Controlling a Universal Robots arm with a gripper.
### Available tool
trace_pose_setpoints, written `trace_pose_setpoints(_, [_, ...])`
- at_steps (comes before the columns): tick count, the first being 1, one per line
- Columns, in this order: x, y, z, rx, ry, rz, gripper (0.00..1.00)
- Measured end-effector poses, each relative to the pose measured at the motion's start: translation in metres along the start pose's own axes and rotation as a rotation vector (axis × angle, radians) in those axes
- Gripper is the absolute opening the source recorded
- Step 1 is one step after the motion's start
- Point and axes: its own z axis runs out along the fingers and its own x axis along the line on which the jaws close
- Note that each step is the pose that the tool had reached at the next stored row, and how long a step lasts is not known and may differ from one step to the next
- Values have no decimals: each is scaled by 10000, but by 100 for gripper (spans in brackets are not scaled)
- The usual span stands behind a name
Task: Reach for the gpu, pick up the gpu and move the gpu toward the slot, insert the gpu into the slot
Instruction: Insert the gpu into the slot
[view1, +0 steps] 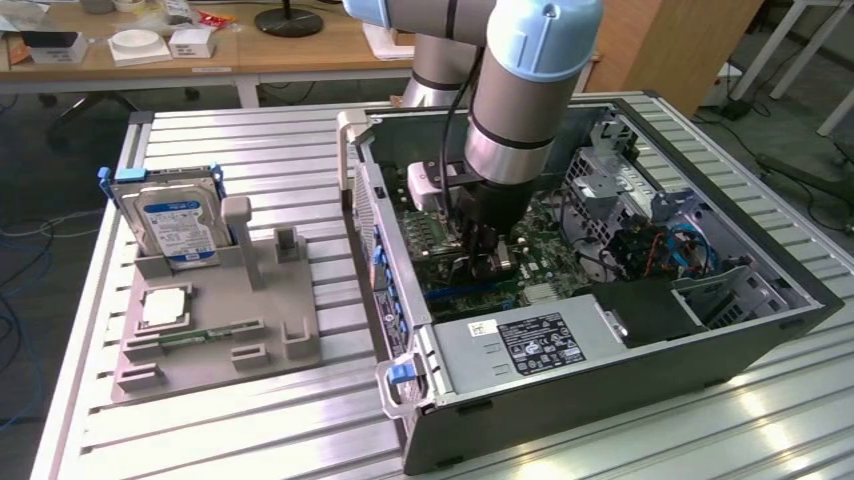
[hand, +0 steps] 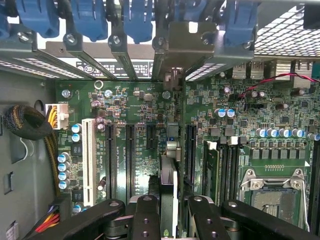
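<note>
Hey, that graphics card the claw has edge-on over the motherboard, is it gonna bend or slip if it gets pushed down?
The graphics card looks like a thin, rigid board, so it probably stays stiff but could crack if forced crooked. The claw grips only its upper edge, so it might tilt sideways. Its metal bracket sits among the case's blue clips, which may steady it.

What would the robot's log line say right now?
gripper: shut on gpu | gpu: edge-on above motherboard | place: inside computer case
</note>
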Motion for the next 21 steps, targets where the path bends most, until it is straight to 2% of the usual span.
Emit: trace_pose_setpoints(21, [-2,-10,19,1,2,0,27])
